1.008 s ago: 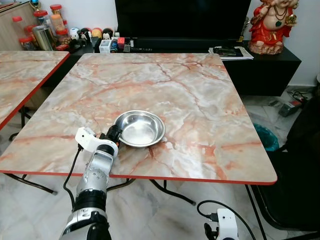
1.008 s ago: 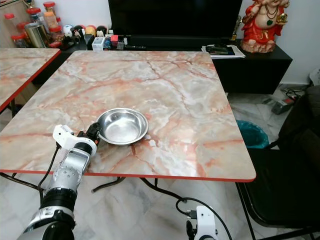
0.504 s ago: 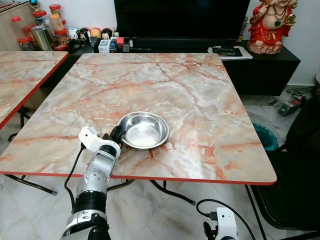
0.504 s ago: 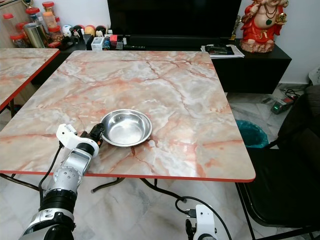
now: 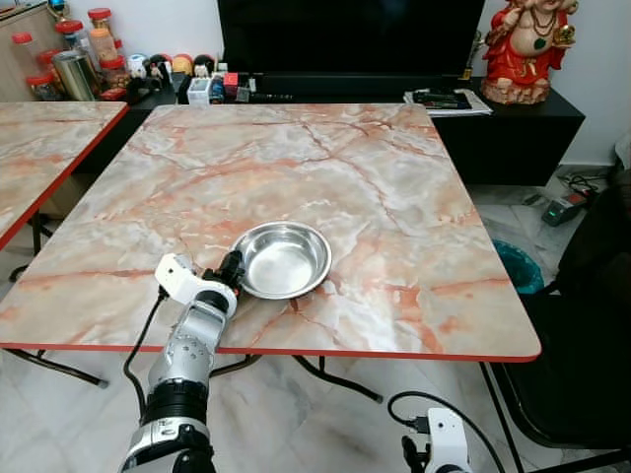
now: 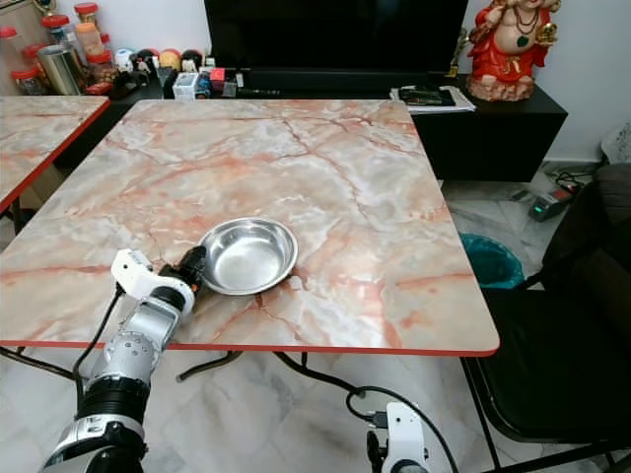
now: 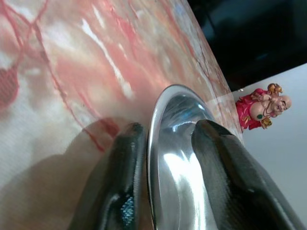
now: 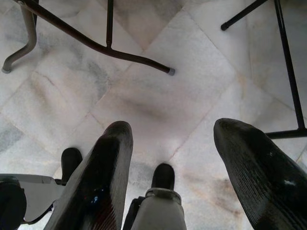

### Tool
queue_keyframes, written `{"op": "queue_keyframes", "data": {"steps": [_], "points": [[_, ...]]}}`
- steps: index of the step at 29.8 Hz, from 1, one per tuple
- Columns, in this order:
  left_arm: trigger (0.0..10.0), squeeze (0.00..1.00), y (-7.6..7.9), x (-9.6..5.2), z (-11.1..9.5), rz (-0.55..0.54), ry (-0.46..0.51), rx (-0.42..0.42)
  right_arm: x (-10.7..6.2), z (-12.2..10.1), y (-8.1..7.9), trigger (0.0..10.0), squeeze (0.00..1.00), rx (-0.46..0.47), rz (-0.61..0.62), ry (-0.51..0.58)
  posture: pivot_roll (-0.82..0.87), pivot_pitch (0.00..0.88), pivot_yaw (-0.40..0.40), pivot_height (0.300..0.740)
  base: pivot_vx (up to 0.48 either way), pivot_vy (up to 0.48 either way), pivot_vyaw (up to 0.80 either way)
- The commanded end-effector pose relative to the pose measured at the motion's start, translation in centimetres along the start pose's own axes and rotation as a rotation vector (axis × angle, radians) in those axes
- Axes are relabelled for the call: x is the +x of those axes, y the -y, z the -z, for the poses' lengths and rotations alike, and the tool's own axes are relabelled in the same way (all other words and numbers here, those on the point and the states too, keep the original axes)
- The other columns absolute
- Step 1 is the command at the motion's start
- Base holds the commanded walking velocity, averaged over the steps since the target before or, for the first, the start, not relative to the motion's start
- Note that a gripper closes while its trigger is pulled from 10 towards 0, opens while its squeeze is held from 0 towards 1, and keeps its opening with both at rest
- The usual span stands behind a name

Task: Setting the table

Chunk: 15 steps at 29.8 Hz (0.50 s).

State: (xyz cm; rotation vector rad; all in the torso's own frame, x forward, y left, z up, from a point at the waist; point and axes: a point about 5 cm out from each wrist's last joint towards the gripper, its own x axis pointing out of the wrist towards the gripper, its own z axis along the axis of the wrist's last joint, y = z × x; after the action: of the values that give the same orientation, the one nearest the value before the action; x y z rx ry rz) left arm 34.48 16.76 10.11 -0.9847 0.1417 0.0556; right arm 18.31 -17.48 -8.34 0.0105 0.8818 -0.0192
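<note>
A steel bowl sits on the marble tabletop, toward its near edge and left of the middle. The left tool has the bowl's rim between its two open black fingers, one inside the bowl and one outside against the tabletop. The bowl looks to lie flat, though a bit of its left rim is hidden by the tool. The right tool hangs low over the tiled floor, fingers spread wide, holding nothing

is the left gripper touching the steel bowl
Touching. In the left wrist view the left gripper straddles the rim of the steel bowl, one finger pressed inside it, the other under the rim.
</note>
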Motion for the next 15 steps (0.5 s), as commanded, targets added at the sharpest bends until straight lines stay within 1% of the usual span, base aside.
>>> {"op": "queue_keyframes", "data": {"steps": [1, 9, 10, 11, 15], "points": [[10.0, 1.00, 0.2, -0.1, -0.7, 0.003, 0.017, 0.020, 0.1, -0.6, 0.1, 10.0, 0.00, 0.008, 0.003, 0.016, 0.07, 0.000, 0.000, 0.740, 0.000, 0.000, 0.00], [10.0, 1.00, 0.2, -0.2, -1.2, 0.005, 0.041, 0.023, 0.1, -0.7, 0.1, 10.0, 0.00, 0.005, 0.002, 0.017, 0.08, 0.000, -0.004, 0.740, 0.000, 0.000, 0.00], [10.0, 0.81, 0.2, -0.4, -1.6, 0.010, 0.056, 0.025, 0.1, -0.7, 0.1, 10.0, 0.00, 0.005, 0.001, 0.016, 0.08, 0.000, -0.006, 0.740, 0.000, 0.000, 0.00], [10.0, 0.00, 0.2, -0.6, -2.0, 0.015, 0.073, 0.037, 0.1, -0.7, 0.1, 10.0, 0.00, 0.005, 0.001, 0.016, 0.08, 0.000, -0.007, 0.740, 0.000, 0.000, 0.00], [10.0, 0.00, 0.1, -0.9, -2.4, 0.015, 0.087, 0.043, 0.2, -0.7, 0.1, 10.0, 0.00, 0.004, 0.000, 0.016, 0.08, 0.000, -0.007, 0.740, 0.000, 0.000, 0.00]]}}
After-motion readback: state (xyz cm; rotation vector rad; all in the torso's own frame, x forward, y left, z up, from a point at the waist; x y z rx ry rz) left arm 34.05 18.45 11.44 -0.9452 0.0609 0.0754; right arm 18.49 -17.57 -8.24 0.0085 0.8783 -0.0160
